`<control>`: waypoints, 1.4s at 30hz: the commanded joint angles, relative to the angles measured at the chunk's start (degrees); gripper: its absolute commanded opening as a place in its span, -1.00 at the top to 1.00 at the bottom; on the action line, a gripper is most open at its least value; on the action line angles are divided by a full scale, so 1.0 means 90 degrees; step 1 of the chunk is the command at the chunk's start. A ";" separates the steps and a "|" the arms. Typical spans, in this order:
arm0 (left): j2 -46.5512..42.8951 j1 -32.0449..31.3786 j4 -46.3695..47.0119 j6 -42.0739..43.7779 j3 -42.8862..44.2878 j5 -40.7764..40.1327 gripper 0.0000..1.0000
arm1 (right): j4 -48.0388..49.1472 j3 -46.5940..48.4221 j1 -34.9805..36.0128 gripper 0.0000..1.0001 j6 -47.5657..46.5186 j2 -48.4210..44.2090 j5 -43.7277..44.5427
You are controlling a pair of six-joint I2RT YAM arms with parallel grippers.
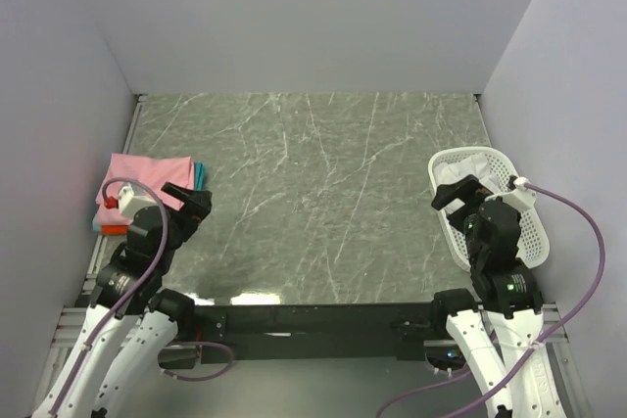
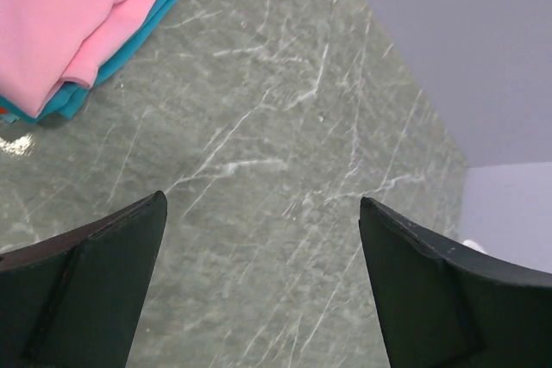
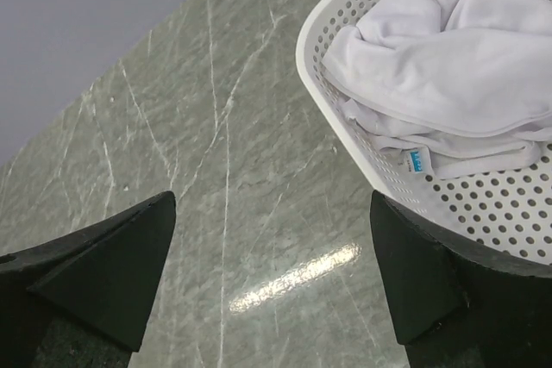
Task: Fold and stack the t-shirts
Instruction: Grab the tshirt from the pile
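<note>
**A:** Where do we find the folded shirts?

**B:** We see the stack at about nine o'clock on the table (image 1: 323, 193), close to the left wall. The pink t-shirt (image 1: 147, 173) lies on top. The teal t-shirt (image 1: 201, 174) shows its edge under it at the three o'clock side. A thin strip of the orange-red t-shirt (image 1: 111, 229) shows at the seven o'clock corner.

**A:** And the white one?

**B:** The white t-shirt (image 3: 457, 58) is crumpled, not folded. It lies inside the basket (image 3: 321, 84), which stands at about three o'clock on the table. We can see its small blue label (image 3: 417, 160) at the lower edge of the cloth.

**A:** How do we find the claws?

**B:** The left claw (image 2: 263, 204) is released, with its fingers wide apart and nothing between them. It hangs over bare table at the four o'clock side of the stack and does not touch it. The right claw (image 3: 272, 200) is released as well and holds nothing. It hangs at the basket's nine o'clock rim, one finger above the table and the other above the basket.
</note>
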 commanded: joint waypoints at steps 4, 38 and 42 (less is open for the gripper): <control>-0.0619 0.0009 0.0760 -0.0234 -0.0403 -0.0355 -0.99 | 0.0358 -0.0030 -0.0024 -0.99 -0.0389 0.0018 -0.0300; -0.0775 0.0009 0.0241 -0.0744 -0.0394 -0.0903 -0.99 | 0.2585 0.1659 -0.3032 -0.84 -0.0020 0.7155 -0.2226; -0.0649 0.0009 0.0037 -0.0888 -0.0346 -0.1020 -0.99 | 0.2633 0.1542 -0.3022 -0.67 0.0039 0.7596 -0.1981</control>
